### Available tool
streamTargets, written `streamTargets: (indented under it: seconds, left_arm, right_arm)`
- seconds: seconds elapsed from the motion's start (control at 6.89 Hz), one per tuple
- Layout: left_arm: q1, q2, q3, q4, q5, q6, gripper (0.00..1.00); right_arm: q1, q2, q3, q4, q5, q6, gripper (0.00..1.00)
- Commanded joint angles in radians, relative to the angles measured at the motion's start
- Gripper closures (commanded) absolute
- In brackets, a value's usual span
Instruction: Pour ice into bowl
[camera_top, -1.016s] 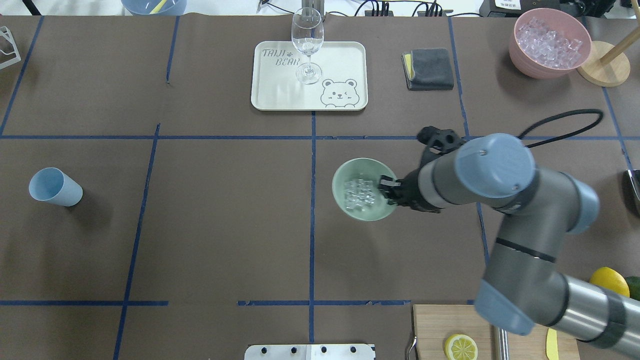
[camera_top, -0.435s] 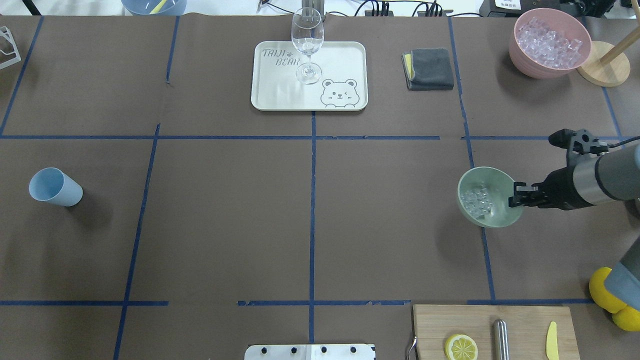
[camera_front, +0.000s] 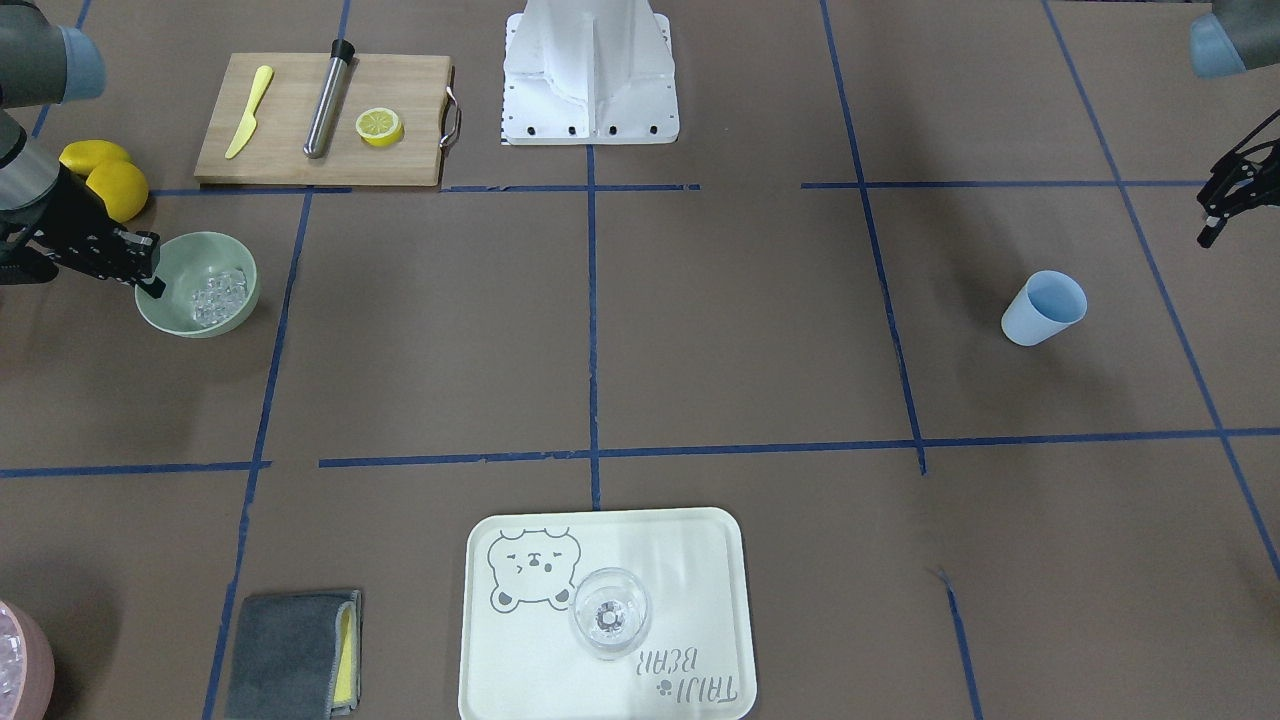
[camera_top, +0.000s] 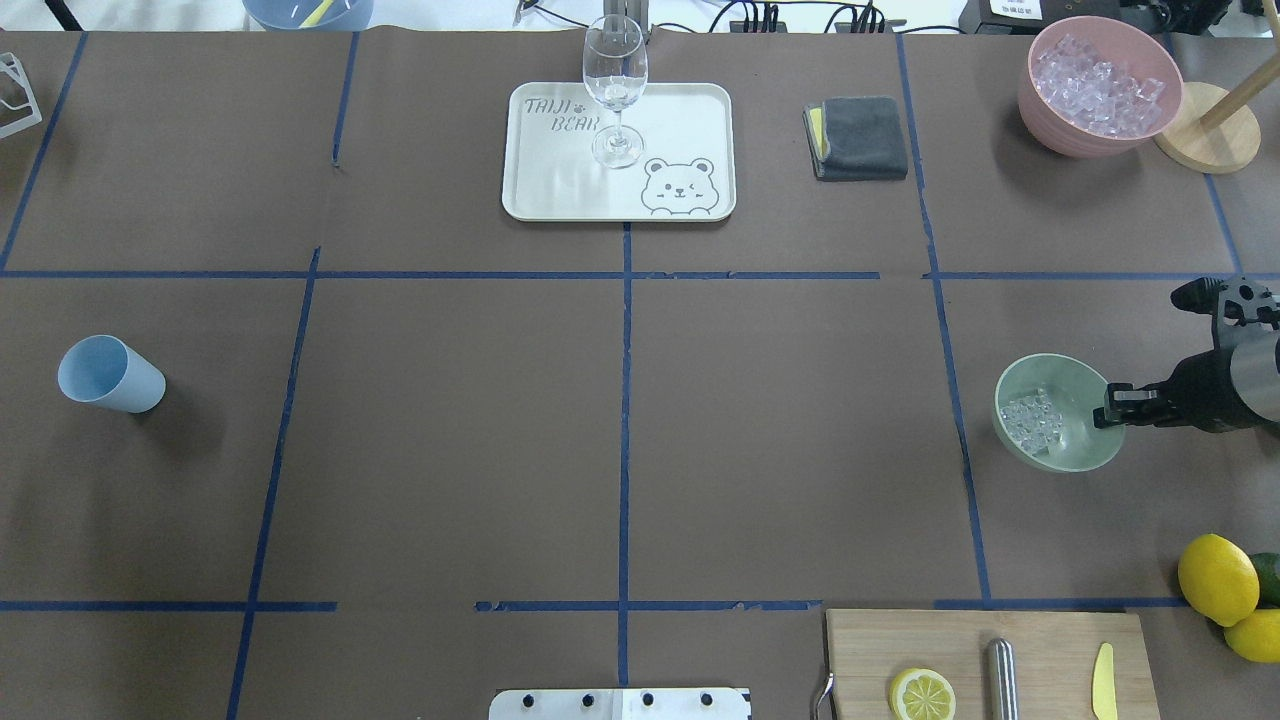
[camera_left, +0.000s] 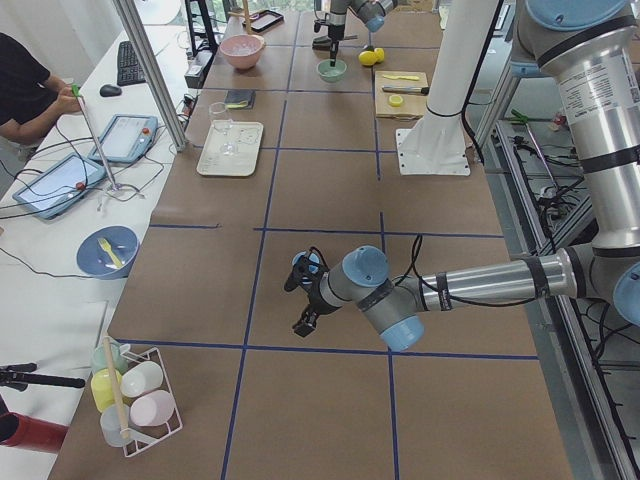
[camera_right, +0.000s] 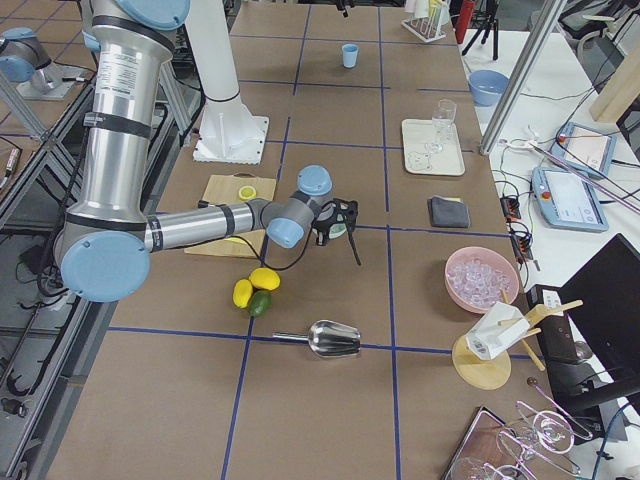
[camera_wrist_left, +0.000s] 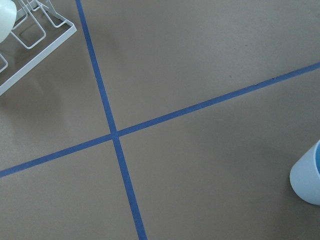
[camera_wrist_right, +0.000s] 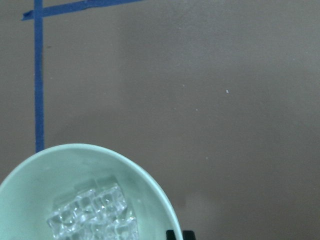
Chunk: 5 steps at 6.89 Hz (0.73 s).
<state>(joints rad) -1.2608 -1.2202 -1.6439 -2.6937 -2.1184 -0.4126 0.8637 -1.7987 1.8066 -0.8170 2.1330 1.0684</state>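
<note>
The pale green bowl (camera_top: 1075, 448) is at the table's right side, with a small heap of clear ice (camera_top: 1029, 421) lying in its left half. My right gripper (camera_top: 1110, 408) is shut on the bowl's right rim. In the front-facing view the same bowl (camera_front: 170, 317) and ice (camera_front: 218, 291) appear at far left, with the right gripper (camera_front: 150, 276) on the rim. The right wrist view shows the bowl (camera_wrist_right: 150, 185) and ice (camera_wrist_right: 95, 217) close up. My left gripper (camera_front: 1208, 222) hangs open and holds nothing, beyond the blue cup (camera_front: 1043, 307).
A cream tray (camera_top: 680, 120) carrying a wine glass (camera_top: 614, 90) stands at the back centre. Right of it are a grey cloth (camera_top: 857, 137) and a pink bowl of ice (camera_top: 1098, 85). A cutting board (camera_top: 960, 635) and lemons (camera_top: 1217, 578) lie near the front right. The blue cup (camera_top: 108, 374) is far left.
My right arm has carried the bowl with its ice from the table's centre out to the right side. The arm itself has drawn back to the right edge. The blue cup has stayed put.
</note>
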Motion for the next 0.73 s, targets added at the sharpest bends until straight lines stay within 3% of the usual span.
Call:
streamTargets:
  seconds: [0.0,0.44,0.58]
  left_arm:
    - [-0.002,0.001,-0.001,-0.002,0.0,0.0,0.0]
    - [-0.002,0.001,-0.001,-0.003,0.0,0.0,0.0]
    - [-0.002,0.001,0.001,-0.003,0.001,0.0,0.0]
  right_arm:
    - [0.009,-0.014,-0.006,0.002,0.001,-0.021,1.0]
    - [0.006,0.01,-0.042,0.002,-0.001,-0.019,1.0]
    - [0.006,0.013,-0.055,0.002,0.002,-0.025,0.55]
